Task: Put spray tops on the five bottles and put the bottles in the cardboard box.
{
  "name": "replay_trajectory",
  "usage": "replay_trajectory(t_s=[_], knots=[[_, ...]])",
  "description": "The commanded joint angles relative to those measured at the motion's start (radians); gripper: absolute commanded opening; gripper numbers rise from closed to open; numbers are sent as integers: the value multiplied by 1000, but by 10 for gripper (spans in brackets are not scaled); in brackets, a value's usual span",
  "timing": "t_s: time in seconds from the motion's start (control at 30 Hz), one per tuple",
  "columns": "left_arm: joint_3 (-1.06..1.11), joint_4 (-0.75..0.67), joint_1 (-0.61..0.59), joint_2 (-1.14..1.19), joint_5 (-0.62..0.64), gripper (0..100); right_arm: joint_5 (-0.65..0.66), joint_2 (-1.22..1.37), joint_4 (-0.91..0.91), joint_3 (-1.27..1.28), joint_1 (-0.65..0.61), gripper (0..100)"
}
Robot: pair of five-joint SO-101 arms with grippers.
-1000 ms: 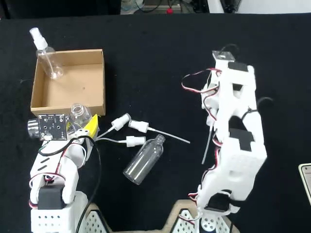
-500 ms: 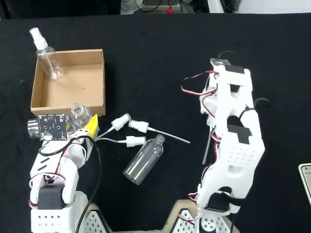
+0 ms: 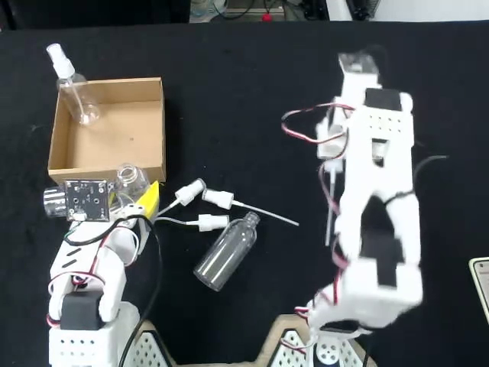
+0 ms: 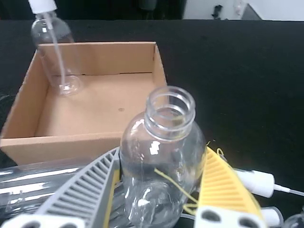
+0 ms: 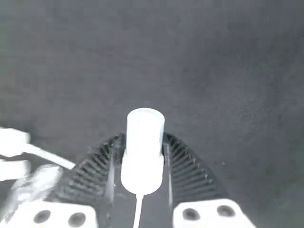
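Clear open-necked bottle [image 4: 166,123] clamped upright in left gripper [image 4: 160,180], just in front of box [image 4: 71,142], neck up, likely to take a top. Right gripper [image 5: 142,159] closed on spray top [image 5: 145,130], tube trailing, well apart from it over the cloth. Capped bottle [image 3: 75,93] stands in a box corner. Loose bottle [image 3: 225,252] and spare tops [image 3: 216,199] lie between the arms.

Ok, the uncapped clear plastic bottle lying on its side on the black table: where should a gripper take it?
Probably mid-body, from above, jaws closing across the width of the clear plastic bottle. It lies diagonally with its straight round sides exposed, while its neck end sits close to a loose white spray top, so a grip nearer the middle likely avoids knocking that.
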Motion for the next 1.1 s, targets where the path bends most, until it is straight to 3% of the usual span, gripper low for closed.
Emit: replay_trajectory(t_s=[0.0,0.13,0.43,0.67,1.07], knots=[[7,-3,56,-8,-8,213,-60,-262,38,-82,-137,43],[7,-3,90,-8,-8,213,-152,-450,-37,-56,-273,43],[7,-3,225,-8,-8,213,-302,-714,-419,217,-470,40],[7,-3,331,-8,-9,213,-334,-918,-680,456,-529,39],[7,-3,344,-8,-9,213,-359,-1093,-1062,756,-612,39]])
